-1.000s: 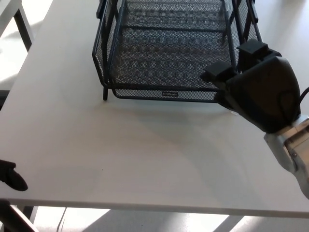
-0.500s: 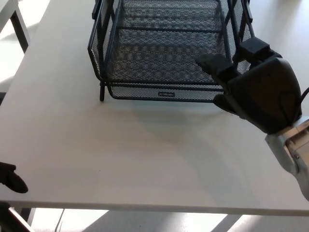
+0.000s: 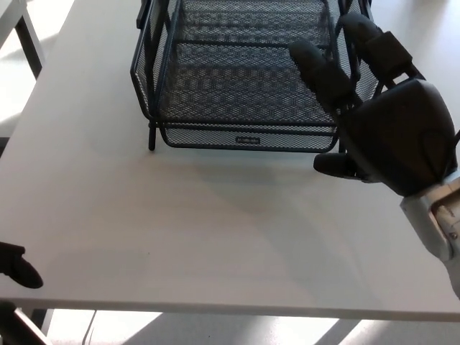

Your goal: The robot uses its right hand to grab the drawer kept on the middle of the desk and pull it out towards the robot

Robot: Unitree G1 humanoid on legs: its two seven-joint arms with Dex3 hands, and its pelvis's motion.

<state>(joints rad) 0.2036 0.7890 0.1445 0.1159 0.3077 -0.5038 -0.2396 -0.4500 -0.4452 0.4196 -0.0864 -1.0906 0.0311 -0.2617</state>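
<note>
At the far middle of the white surface (image 3: pixel 180 230) I see the black wire-mesh drawer (image 3: pixel 244 79), sitting in its black metal frame with its front wall facing me and a small label plate at the middle of the lower front rail. Its far end runs out of the top of the picture. Over the drawer's right front corner I have my black right hand (image 3: pixel 381 122), spread wide with nothing in it: two thick fingers (image 3: pixel 323 68) reach up over the mesh basket and right rail, while the thumb points left just in front of the drawer's near right corner. I cannot tell whether any fingertip touches the mesh. Down at the near left edge, only a dark tip of my left hand (image 3: pixel 18 264) shows, well apart from the drawer.
</note>
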